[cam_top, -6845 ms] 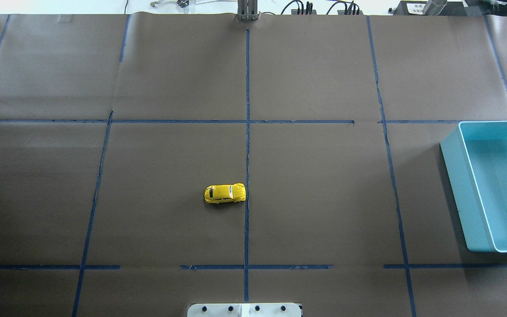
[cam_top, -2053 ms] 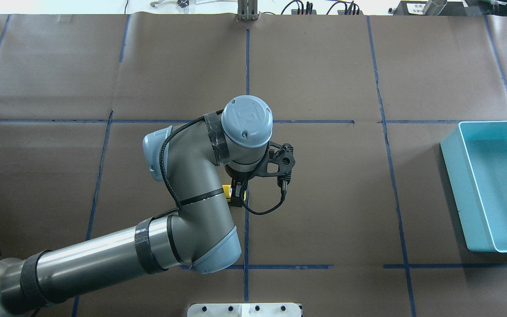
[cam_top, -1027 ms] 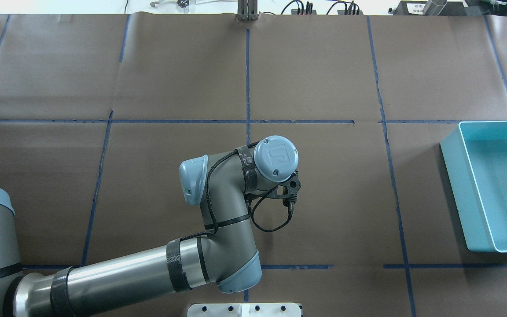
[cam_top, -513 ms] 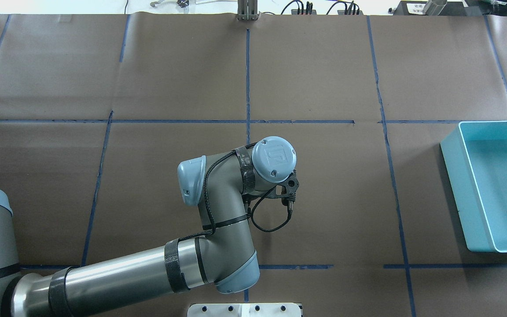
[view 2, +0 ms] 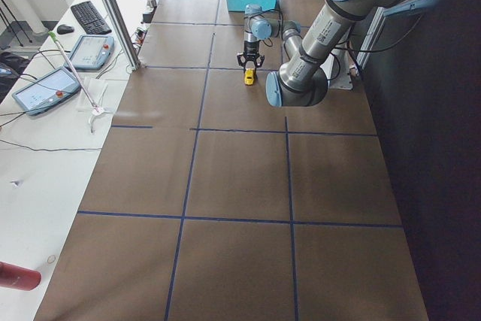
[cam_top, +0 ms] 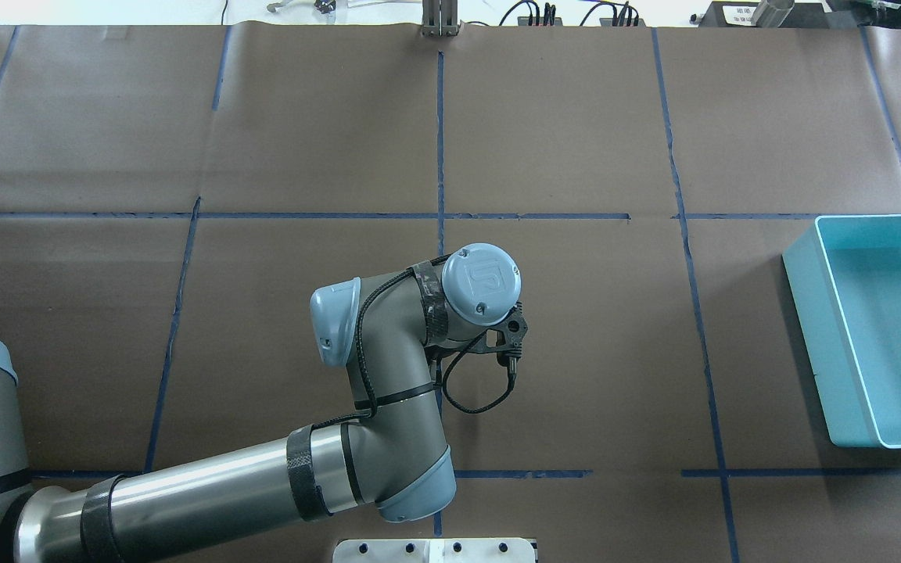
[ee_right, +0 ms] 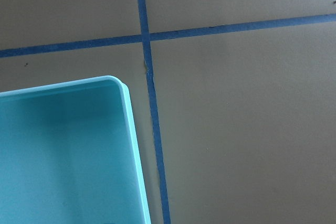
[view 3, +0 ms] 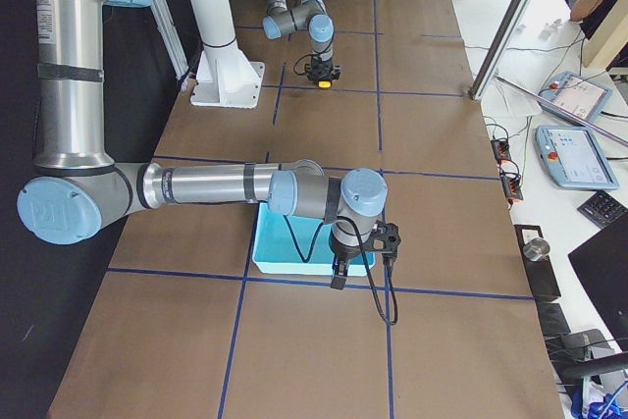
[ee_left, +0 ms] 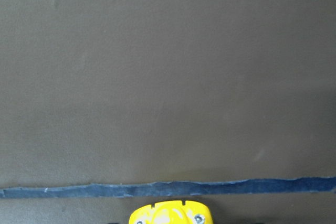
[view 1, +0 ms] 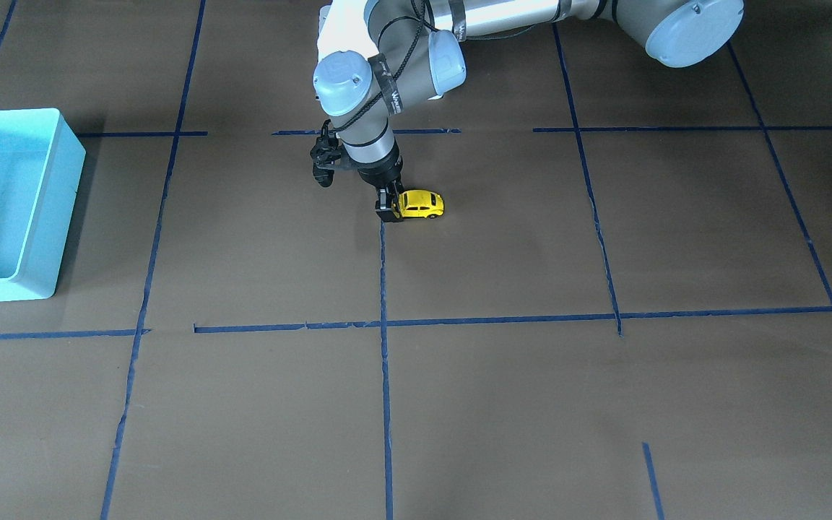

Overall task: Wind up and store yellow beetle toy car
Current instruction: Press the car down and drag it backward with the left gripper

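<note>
Yellow beetle toy car point(view 1: 422, 204) sits wheels-down on the brown-paper surface point(view 1: 503, 404), approx mid-table. In the front-facing view it's just at 3 o'clock of a blue tape line point(view 1: 383, 274). Straight down on the car's 9 o'clock end comes the left gripper point(view 1: 387, 208). Its fingers point(view 1: 385, 211) are still wide, just starting to close around that end, w/ the rest of the car sticking out toward 3 o'clock. In the overhead view the car is hidden under the left arm's wrist. The left wrist cam shows only the car's yellow end at 6 o'clock of frame, w/ the tape line running across just beyond it. Well apart, at 9 o'clock of the car in the front-facing view, is the turquoise bin point(view 1: 51, 217). In the exterior right view the right gripper point(view 3: 338, 277) hangs over a corner of the bin. Can't tell whether its fingers are wide or narrow.
</note>
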